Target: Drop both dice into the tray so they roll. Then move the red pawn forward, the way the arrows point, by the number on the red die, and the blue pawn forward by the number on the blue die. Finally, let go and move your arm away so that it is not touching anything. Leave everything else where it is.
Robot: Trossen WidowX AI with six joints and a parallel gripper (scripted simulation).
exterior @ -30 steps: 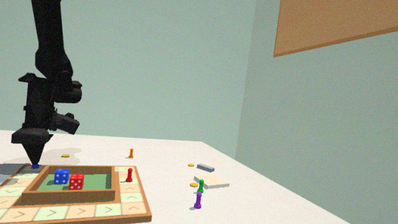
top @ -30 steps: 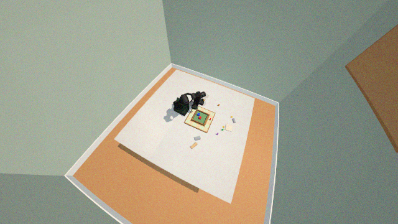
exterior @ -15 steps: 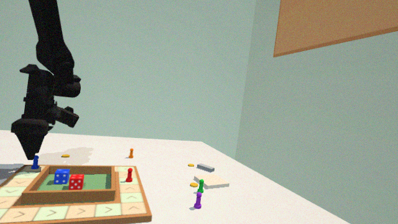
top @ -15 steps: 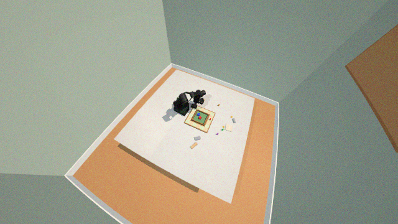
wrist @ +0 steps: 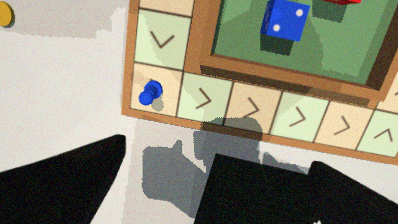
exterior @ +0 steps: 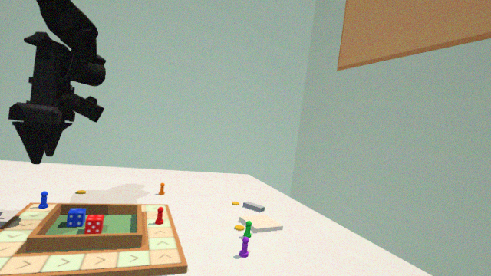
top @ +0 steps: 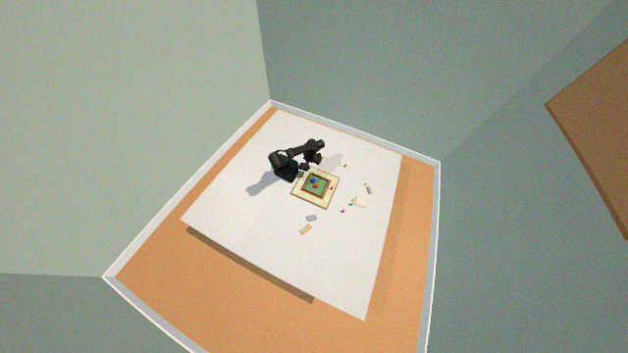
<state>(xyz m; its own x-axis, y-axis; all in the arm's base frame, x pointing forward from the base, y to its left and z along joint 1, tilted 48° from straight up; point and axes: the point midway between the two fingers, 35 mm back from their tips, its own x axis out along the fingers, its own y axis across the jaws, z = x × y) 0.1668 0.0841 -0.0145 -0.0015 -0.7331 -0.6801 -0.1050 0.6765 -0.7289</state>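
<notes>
My gripper (exterior: 43, 158) (wrist: 218, 156) is open and empty, raised above the table beside the board's edge. The blue pawn (exterior: 44, 200) (wrist: 151, 92) stands upright on a corner square of the board (exterior: 183, 267) (wrist: 128, 65), apart from the fingers. The red pawn (exterior: 159, 216) (top: 331, 188) stands on the right side of the board. The blue die (exterior: 76, 218) (wrist: 286, 20) and the red die (exterior: 94, 225) (top: 316, 185) lie in the tray (exterior: 88, 241). The red die's near side shows five dots; its top number is too small to read.
An orange pawn (exterior: 162, 188) stands behind the board. A green pawn (exterior: 248, 229) and a purple pawn (exterior: 244, 248) stand to its right, near a cream slab (exterior: 265, 224), a grey block (exterior: 253, 207) and yellow discs. Another grey block (top: 311, 218) and a tan block (top: 305, 229) lie elsewhere.
</notes>
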